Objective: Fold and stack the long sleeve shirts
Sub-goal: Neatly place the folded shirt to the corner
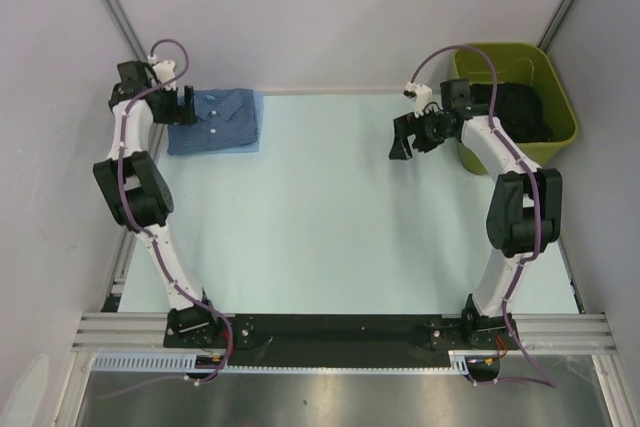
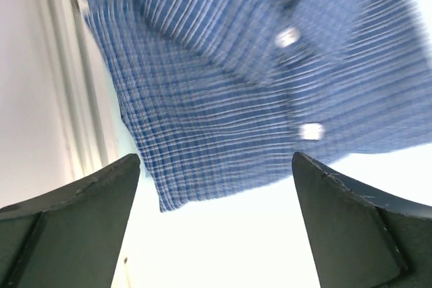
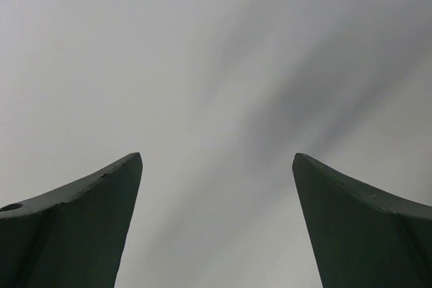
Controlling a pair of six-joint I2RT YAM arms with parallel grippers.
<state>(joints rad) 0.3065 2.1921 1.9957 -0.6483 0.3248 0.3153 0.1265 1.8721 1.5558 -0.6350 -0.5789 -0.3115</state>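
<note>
Pale blue table (image 1: pixel 330 217) held a green bin (image 1: pixel 560 127) of dark contents at far right and a folded check shirt (image 1: pixel 222 119) at far left. The left gripper (image 1: pixel 186 107) hovered at the shirt's edge, fingers apart and empty. The right gripper (image 1: pixel 412 137), also spread, hung beside the bin. That fold looked finished; fetching another shirt seemed next.

Two dark jaws stand spread wide before a plain grey surface (image 3: pixel 202 45) with soft shadows.
</note>
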